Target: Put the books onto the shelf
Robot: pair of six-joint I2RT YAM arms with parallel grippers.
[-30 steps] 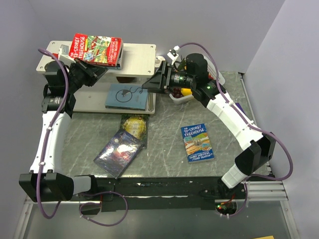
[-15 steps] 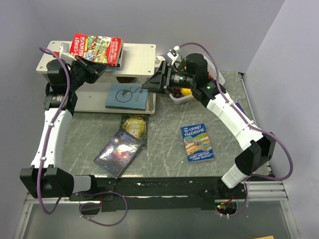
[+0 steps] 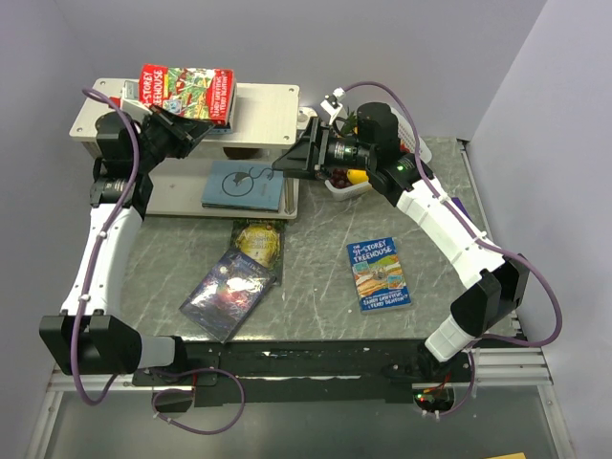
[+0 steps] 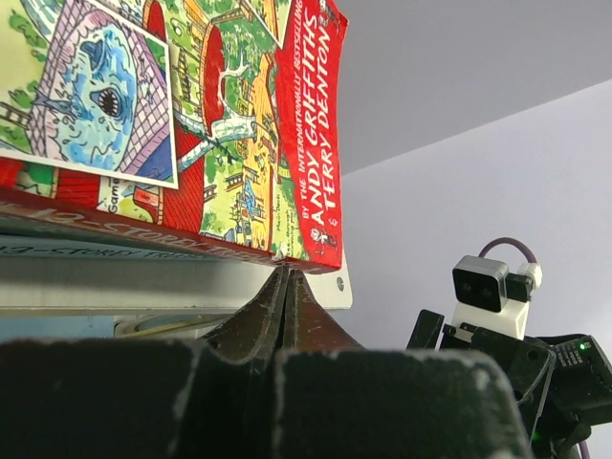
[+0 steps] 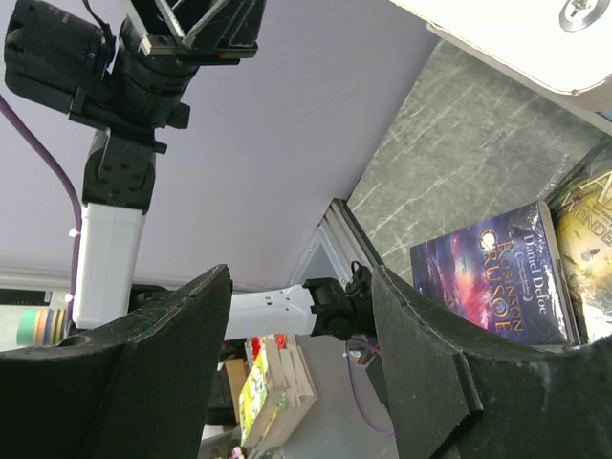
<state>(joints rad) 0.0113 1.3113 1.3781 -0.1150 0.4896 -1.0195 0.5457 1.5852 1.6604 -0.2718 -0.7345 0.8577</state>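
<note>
At far left the left gripper [image 4: 285, 277], pinched shut and empty, touches the near edge of the red Treehouse book [image 3: 186, 93] lying on the top board of the shelf [image 3: 273, 100], probably a light, bendy, slick paperback best pinched by an edge, while the right gripper [image 3: 284, 164] gapes empty at the shelf's right end.

White links [image 3: 96, 258], purple cables [image 3: 378, 85]; black left hand [image 3: 198, 134], black right hand [image 3: 280, 164]
</note>
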